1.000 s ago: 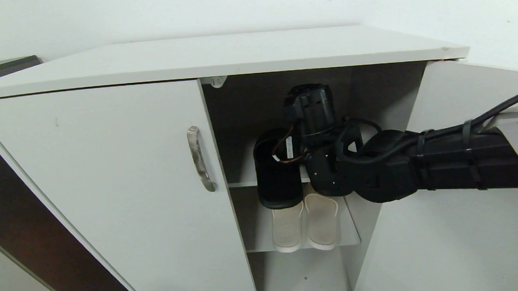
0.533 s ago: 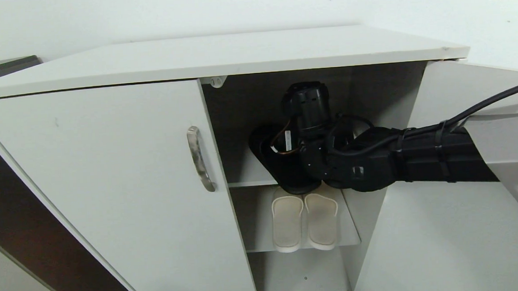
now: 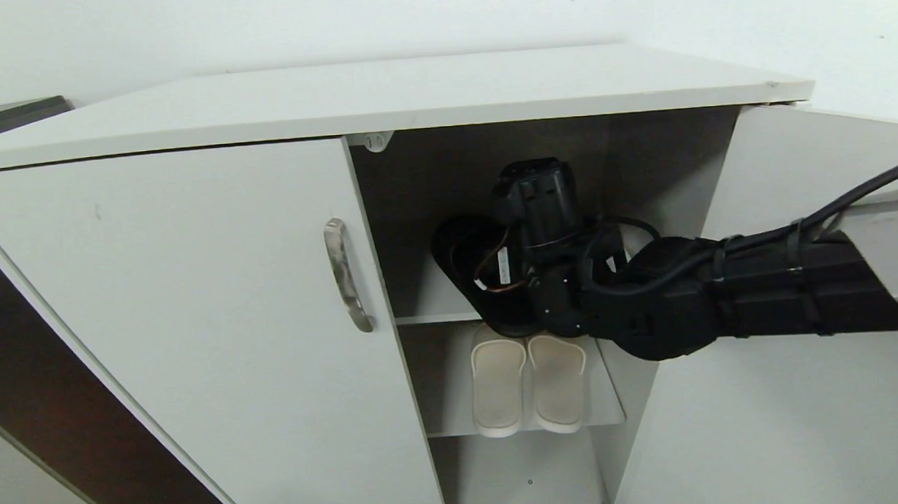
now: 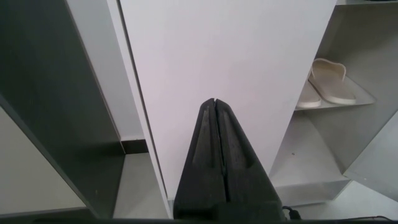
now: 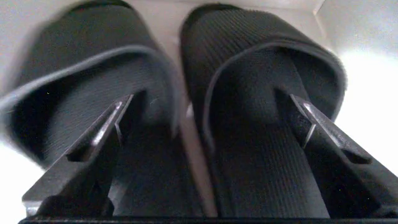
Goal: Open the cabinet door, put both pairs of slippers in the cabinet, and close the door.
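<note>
left gripper (image 4: 215, 102): clenched, both fingers pressed flat together with nothing between them, held in front of the left door (image 4: 217, 50)
left door: closed, white, with a curved metal handle (image 3: 345, 275) upright near its inner edge
right door (image 3: 773, 419): swung wide open toward the robot's right
right arm (image 3: 728, 299): black, stretched level past the open door into the cabinet (image 3: 379, 94), wrist at the front of the upper shelf (image 3: 429, 303)
right gripper (image 5: 211, 99): released, fingers spread wide apart, one tip over each of the black slippers (image 5: 261, 81), squeezing nothing; contact of the tips with them impossible to tell
black slippers: pair side by side on the upper shelf, ribbed straps facing the right wrist camera, set askew with toes turned toward the closed-door side, heels just past the shelf's front edge
cream slippers (image 3: 529, 382): pair side by side on the lower shelf (image 3: 607, 409), inner edges touching, toes toward the back, heels at the front edge, below the black pair
back: dark rear panel inside the cabinet, plain white wall behind
</note>
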